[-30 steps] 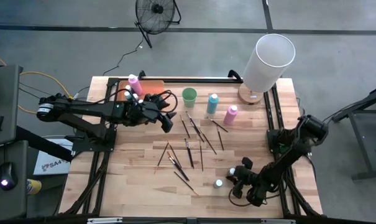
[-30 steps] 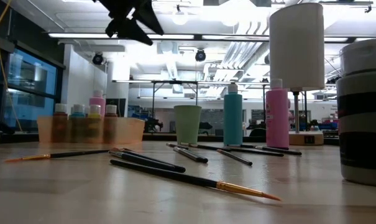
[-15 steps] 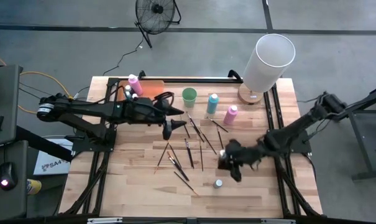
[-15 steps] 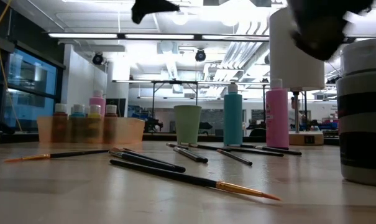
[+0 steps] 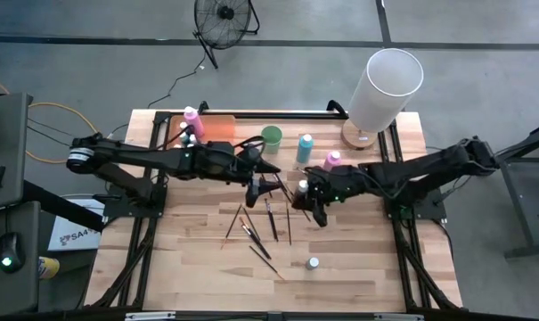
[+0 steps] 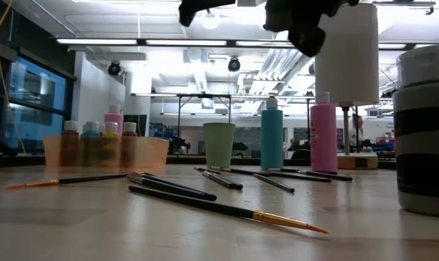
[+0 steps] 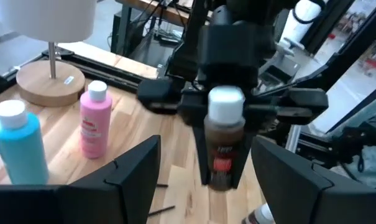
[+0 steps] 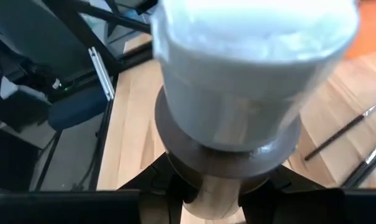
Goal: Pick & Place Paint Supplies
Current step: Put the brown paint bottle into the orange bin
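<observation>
Stretched nearly level from the left edge toward the middle of the counter (image 5: 189, 267): the left arm, with the left gripper (image 5: 262, 185) raised above the scattered brushes (image 5: 269, 218), its fingers (image 7: 135, 168) spread wide apart and empty. Reaching in from the right side, likewise long and low: the right arm, with the right gripper (image 5: 310, 198) brought close in front of the left one, almost tip to tip. Clamped between the right fingers (image 7: 299, 102): a small brown paint bottle (image 7: 224, 140) with a pale cap, held upright off the counter and seen straight ahead between the open left fingers. Standing just behind the two grippers: a green cup (image 5: 271, 137), a tall blue bottle (image 5: 304, 147) and a tall pink bottle (image 5: 330, 161), in a loose row. Near the far left corner: an orange tray (image 5: 217, 127) with a pink bottle and several small bottles in it. Alone on the near part of the counter, well apart from both grippers: one small pale-capped bottle (image 5: 313, 263). At the far right corner: a white lamp (image 5: 385, 87) on a round wooden base.
</observation>
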### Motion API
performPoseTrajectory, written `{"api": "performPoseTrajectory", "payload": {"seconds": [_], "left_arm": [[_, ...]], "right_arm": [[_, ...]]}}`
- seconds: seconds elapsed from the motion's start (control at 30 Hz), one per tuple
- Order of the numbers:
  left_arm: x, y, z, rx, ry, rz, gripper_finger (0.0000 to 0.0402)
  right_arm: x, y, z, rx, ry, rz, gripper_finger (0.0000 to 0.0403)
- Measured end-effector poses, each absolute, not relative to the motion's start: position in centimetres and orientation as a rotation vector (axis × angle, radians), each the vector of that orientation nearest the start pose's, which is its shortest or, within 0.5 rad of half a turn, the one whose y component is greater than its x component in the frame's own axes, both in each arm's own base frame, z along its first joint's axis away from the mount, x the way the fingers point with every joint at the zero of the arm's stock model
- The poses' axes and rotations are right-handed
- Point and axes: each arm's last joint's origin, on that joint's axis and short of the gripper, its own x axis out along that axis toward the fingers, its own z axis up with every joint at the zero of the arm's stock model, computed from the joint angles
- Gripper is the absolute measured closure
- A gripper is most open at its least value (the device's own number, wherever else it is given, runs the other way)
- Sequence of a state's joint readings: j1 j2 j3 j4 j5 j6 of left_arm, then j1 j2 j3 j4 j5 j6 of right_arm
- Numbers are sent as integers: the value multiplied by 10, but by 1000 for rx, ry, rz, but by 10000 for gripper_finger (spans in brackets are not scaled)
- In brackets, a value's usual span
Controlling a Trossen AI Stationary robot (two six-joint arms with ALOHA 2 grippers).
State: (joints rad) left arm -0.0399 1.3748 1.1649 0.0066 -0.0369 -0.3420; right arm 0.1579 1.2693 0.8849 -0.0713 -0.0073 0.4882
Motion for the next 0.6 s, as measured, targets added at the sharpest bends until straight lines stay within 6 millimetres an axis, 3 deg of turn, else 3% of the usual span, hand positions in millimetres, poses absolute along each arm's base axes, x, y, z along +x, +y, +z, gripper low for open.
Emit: {"api": "performPoseTrajectory", "payload": {"seconds": [0.27,0.6], "left_arm": [[351,-13,362,-249,329,34,155],[374,-15,363,-205,490,-6,155]], "right_arm": [[289,42,265,444,493,78,296],[292,43,261,437,501,82,296]]}}
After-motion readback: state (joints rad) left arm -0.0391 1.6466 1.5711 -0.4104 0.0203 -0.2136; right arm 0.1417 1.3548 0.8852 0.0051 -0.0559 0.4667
